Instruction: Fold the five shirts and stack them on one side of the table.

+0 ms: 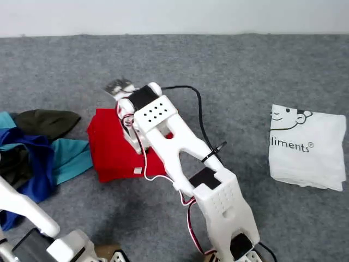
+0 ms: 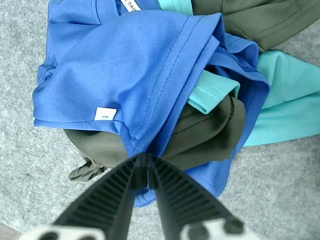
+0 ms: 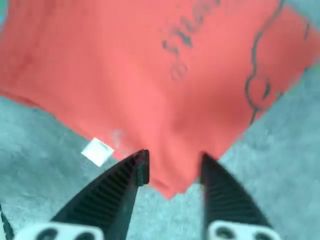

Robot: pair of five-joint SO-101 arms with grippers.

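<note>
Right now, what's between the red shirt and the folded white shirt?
In the high view, no garment: the right arm and its black cable cross above bare grey table between red shirt and white shirt.

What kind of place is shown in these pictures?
Probably a robot test bench rather than a home: a grey felt-covered table, a white robot arm over a red shirt, and a folded white shirt set aside.
</note>
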